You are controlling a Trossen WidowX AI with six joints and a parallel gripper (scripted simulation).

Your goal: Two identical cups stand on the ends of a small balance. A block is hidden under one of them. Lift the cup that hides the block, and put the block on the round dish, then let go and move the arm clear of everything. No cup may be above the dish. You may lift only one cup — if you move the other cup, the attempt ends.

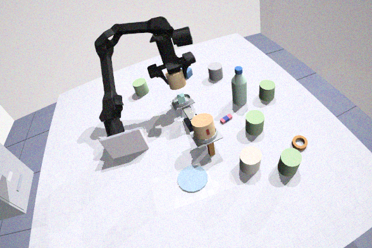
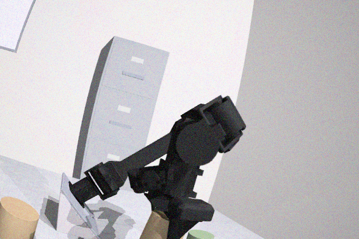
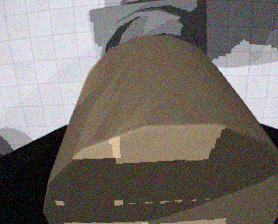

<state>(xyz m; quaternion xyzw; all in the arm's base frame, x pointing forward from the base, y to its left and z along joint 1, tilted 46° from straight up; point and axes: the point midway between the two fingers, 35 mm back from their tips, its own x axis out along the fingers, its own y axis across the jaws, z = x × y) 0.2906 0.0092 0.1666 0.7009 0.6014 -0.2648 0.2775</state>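
My gripper (image 1: 176,79) is shut on a tan cup (image 1: 176,81) (image 2: 155,225) (image 3: 155,90) and holds it in the air above the far end of the balance. A small teal block (image 1: 181,98) sits uncovered on the balance's far pan (image 1: 189,103), below the held cup. The other cup (image 1: 203,127) (image 2: 19,217), orange-tan with a small red mark, stands upright on the near pan (image 1: 217,138). The round blue dish (image 1: 192,179) lies on the table in front of the near end, with no cup above it. The fingertips are partly hidden by the cup.
A green bottle (image 1: 239,90) stands right of the balance, with a pink and blue eraser-like piece (image 1: 226,118) nearer. Several green cylinders, a grey cylinder (image 1: 216,72), a cream cylinder (image 1: 250,161) and an orange ring (image 1: 300,143) stand around. A slanted grey panel (image 1: 124,144) is by the arm's base.
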